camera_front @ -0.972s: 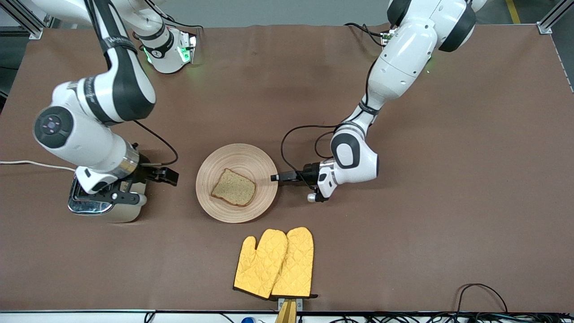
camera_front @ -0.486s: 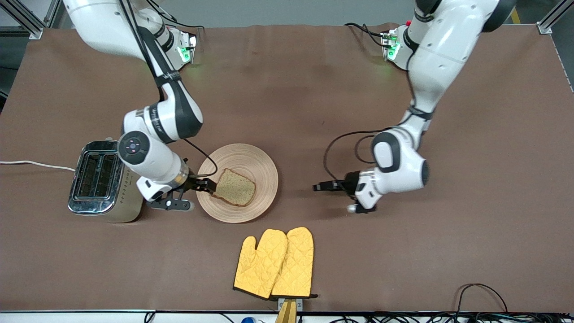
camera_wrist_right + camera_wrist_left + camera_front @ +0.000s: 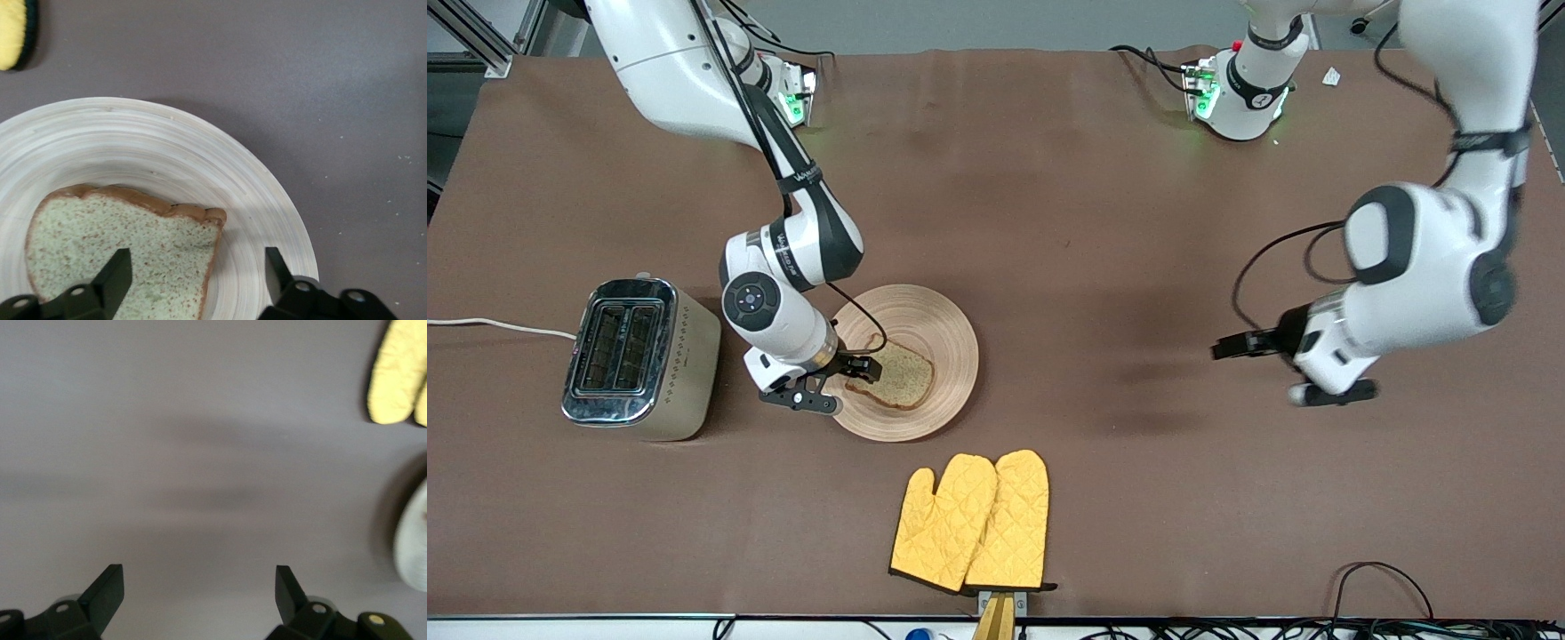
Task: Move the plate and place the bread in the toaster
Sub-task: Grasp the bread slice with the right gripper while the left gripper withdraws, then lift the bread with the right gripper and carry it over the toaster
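right claw low over the edge of the plate that faces the toaster, its fingers spread apart with nothing between them. the right wrist view shows one finger over the bread and the other over bare plate just past the crust, so the opening straddles one crust edge. the bread lies flat on the plate, apart from both fingers as far as can be seen. the plate sits mid-bench; the toaster stands on the bench toward the right arm's end, beside the plate, both slots facing up and apparently empty. a pair of yellow oven mitts lies nearer the front camera than the plate.

left claw wide open and empty, hanging over bare bench toward the left arm's end, well apart from the plate; this arm is drawing away toward its own side.

step in hand, as judged: gripping the slice. a flat slice offers little to a pinch from above, so the lower finger should slide under the crust edge, or the claw tilt, before closing. closing should be gentle enough not to crush the crumb, and the plate may slide if a finger pushes its rim. the hold should be near one end, so the slice hangs upright and its free end can enter a slot.
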Controlling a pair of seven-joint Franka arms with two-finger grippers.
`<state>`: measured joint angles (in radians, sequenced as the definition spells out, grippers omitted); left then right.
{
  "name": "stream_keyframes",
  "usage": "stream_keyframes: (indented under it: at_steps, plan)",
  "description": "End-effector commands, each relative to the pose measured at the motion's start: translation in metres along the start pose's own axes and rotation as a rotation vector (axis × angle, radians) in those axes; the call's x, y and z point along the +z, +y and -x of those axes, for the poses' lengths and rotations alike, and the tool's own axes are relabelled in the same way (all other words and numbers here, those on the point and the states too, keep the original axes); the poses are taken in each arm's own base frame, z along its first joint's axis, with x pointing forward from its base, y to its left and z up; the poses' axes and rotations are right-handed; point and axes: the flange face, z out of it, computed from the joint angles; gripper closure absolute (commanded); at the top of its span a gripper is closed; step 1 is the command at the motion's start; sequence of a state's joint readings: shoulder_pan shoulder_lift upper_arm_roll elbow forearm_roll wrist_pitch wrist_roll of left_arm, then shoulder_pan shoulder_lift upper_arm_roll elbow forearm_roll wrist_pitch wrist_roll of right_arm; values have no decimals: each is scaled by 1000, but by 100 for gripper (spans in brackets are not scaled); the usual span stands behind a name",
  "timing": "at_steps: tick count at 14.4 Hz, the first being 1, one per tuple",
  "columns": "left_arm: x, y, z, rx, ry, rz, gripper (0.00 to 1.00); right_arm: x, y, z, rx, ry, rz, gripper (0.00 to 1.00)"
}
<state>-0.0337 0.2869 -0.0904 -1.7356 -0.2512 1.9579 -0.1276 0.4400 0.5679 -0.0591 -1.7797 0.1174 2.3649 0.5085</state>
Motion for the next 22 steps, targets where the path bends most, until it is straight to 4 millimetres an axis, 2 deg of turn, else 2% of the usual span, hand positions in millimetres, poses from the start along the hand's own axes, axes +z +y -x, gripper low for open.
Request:
stream_keyframes:
  at_steps: [1,2,4,6,7,9,12,13,15,16,19,22]
  plan:
    - [-68,-10,-1,15,-18,-140,0,5,1,3,47,-9,-11,24]
    - [-90,-9,2,25,-28,-178,0,9,1,4,58,-13,-7,29]
    - [-122,-5,4,48,0,-267,0,16,-2,8,59,-8,-8,39]
    - [-139,-9,4,63,31,-330,0,28,-6,17,75,12,-16,44]
    - [-153,-6,10,68,47,-345,0,31,-6,21,73,11,-14,48]
    - [-167,-5,22,64,38,-317,0,31,-9,22,70,11,-14,59]
    - [-200,15,55,58,43,-226,0,34,-10,24,88,9,-12,75]
    - [-202,20,65,66,17,-228,0,34,-13,26,93,11,-14,84]
    - [-200,20,69,64,-12,-191,0,33,-14,27,107,10,-14,98]
    - [-207,20,74,67,0,-191,0,33,-14,26,111,10,-14,100]
    - [-196,16,77,67,-29,-201,0,21,-13,16,108,15,-21,100]
    - [-202,18,84,67,-23,-235,0,-25,-18,-5,116,-54,11,100]
